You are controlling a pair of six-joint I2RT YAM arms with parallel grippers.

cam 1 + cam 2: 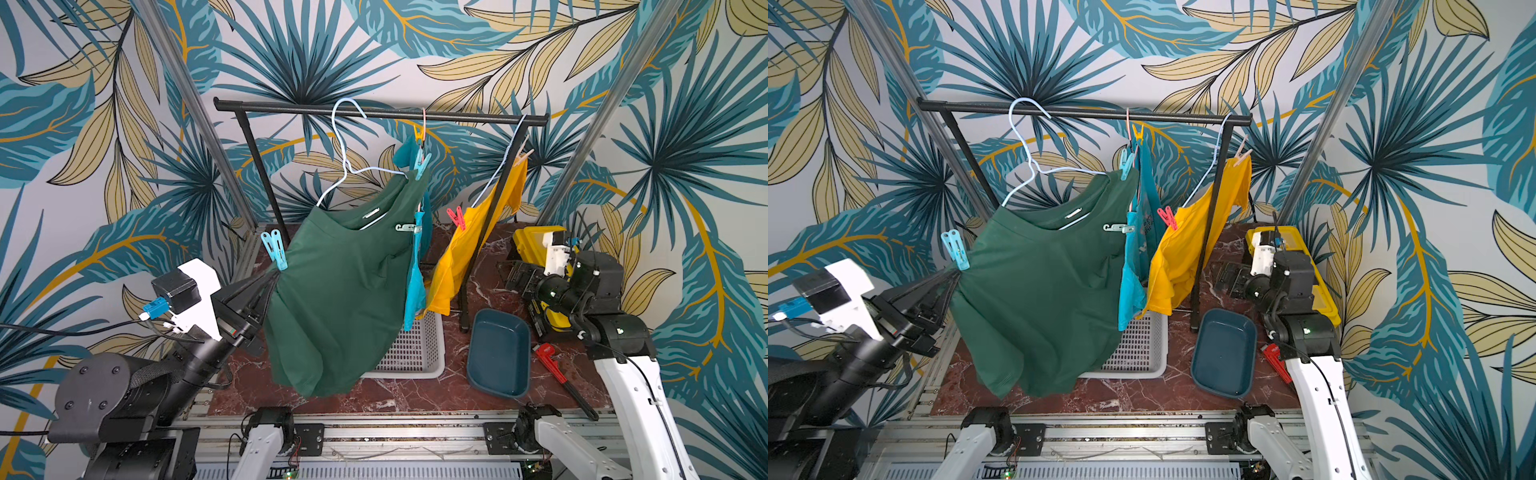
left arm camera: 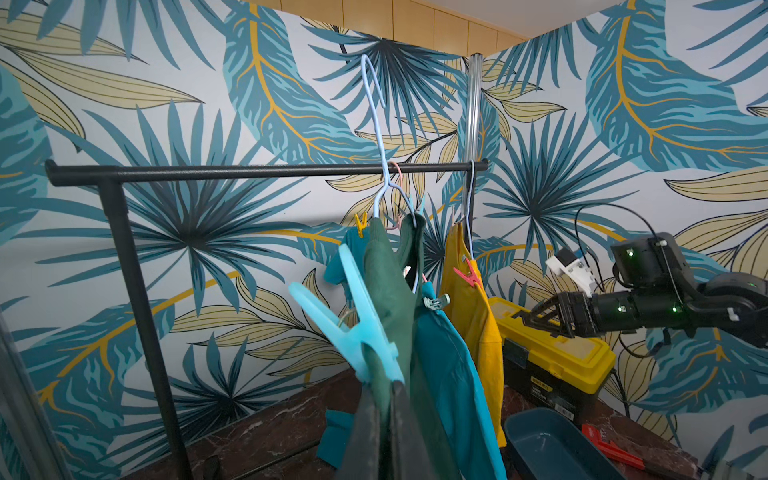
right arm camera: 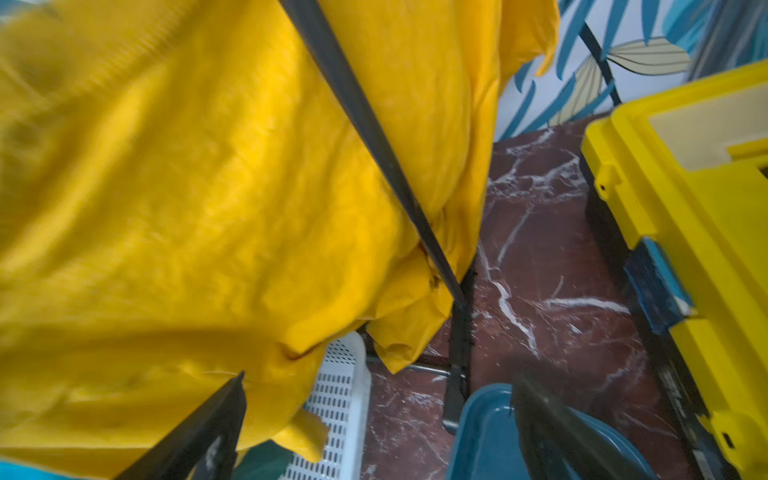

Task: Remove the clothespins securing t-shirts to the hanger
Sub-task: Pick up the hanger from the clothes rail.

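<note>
My left claw [image 1: 271, 275] is clamped shut on the sleeve edge of the dark green t-shirt [image 1: 340, 299], holding it drawn out sideways from under the black clothes rail [image 1: 374, 112]. The light-blue clothespin [image 1: 274, 249] sits on that same edge, just above the grip (the left wrist view shows it close up, clipped onto green cloth). My right claw [image 3: 378, 374] stands wide open with nothing in it, low beside the rail's post on my right arm's side, close to the yellow t-shirt [image 1: 469, 249]. Just under the rail I see a yellow clothespin [image 1: 419, 133] and a teal clothespin [image 1: 422, 163] by the turquoise t-shirt [image 1: 415, 286], and a red-pink clothespin [image 1: 456, 217] and a pale peach clothespin [image 1: 524, 157] on the yellow t-shirt
</note>
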